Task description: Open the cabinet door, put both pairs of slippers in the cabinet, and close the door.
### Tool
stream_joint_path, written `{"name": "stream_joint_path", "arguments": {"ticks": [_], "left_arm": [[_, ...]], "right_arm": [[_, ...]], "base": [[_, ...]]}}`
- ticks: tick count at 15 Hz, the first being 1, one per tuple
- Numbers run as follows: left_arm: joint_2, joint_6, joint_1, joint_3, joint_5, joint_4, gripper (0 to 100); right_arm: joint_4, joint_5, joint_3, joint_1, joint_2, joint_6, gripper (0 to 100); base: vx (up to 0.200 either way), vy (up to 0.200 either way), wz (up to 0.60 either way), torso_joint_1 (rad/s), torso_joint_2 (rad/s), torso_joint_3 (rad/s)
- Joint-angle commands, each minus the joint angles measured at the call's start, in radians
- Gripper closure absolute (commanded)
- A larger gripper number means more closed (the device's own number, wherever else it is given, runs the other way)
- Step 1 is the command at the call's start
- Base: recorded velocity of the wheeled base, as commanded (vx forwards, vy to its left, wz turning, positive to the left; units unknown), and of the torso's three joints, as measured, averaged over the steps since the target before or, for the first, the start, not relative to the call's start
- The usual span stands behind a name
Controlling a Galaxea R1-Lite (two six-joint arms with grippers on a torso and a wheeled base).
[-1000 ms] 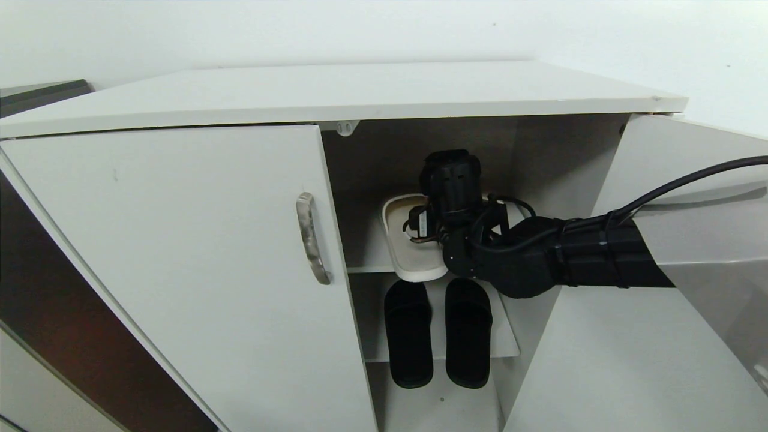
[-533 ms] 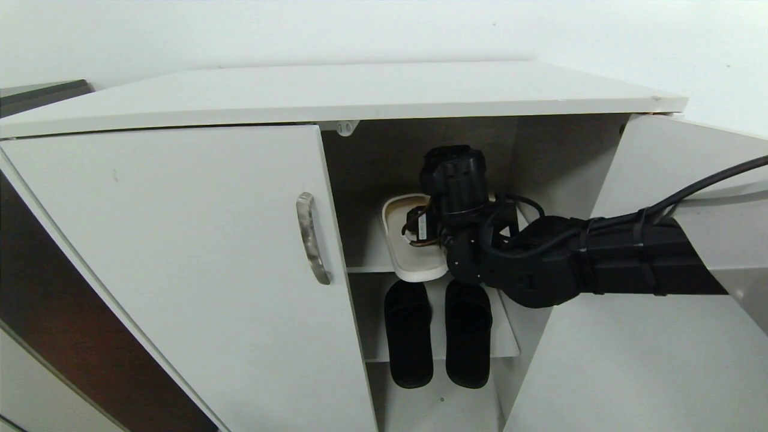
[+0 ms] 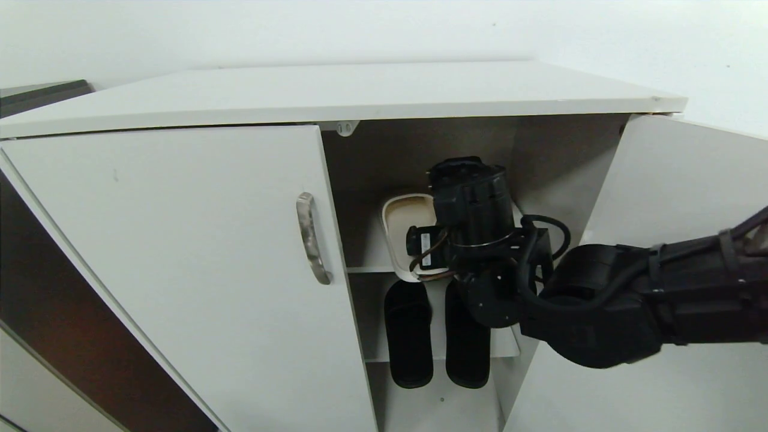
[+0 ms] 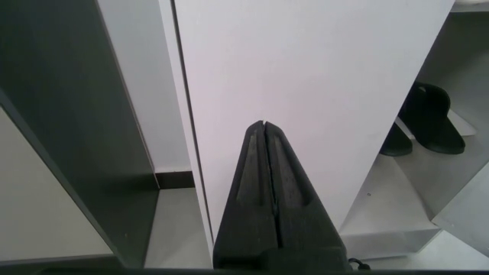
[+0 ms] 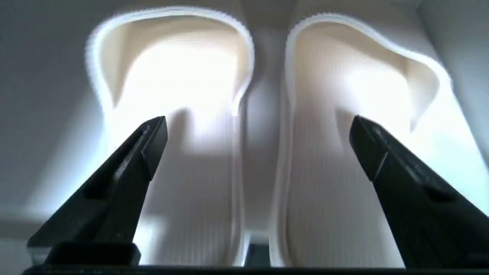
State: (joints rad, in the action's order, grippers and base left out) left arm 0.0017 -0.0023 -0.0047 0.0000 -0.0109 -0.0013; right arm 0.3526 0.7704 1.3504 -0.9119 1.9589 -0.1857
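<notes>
The white cabinet (image 3: pixel 336 96) has its right door (image 3: pixel 678 198) swung open and its left door (image 3: pixel 180 252) shut. A pair of black slippers (image 3: pixel 438 336) lies on the lower shelf, also seen as black slippers (image 4: pixel 428 118) from the left wrist. A pair of cream slippers (image 3: pixel 405 231) rests on the upper shelf; the cream slippers (image 5: pixel 260 153) lie side by side. My right gripper (image 5: pixel 256 153) is open just in front of them, fingers spread wide and touching nothing. My left gripper (image 4: pixel 263 126) is shut, held before the closed left door (image 4: pixel 306 84).
A metal handle (image 3: pixel 311 239) is on the left door. A dark panel (image 3: pixel 54 312) stands at the left of the cabinet. The open right door hangs close beside my right arm.
My right arm has drawn back a little toward me, leaving the cream slippers on the upper shelf. The left arm has not moved.
</notes>
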Motion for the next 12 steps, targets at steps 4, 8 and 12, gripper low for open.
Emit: {"name": "stream_joint_path", "arguments": {"ticks": [4,8,12], "left_arm": [[0.0,-0.001,0.0,0.0,0.0,0.0,100],[0.0,-0.001,0.0,0.0,0.0,0.0,100],[0.0,-0.001,0.0,0.0,0.0,0.0,100]], "right_arm": [[0.143,0.009,-0.251,-0.058,-0.146,0.002,0],[0.215,-0.023,-0.375,-0.11,-0.203,-0.009,100],[0.22,-0.031,-0.39,-0.105,-0.196,-0.009,100]], "base": [[0.0,0.0,0.0,0.0,0.0,0.0],[0.0,0.0,0.0,0.0,0.0,0.0],[0.0,0.0,0.0,0.0,0.0,0.0]]}}
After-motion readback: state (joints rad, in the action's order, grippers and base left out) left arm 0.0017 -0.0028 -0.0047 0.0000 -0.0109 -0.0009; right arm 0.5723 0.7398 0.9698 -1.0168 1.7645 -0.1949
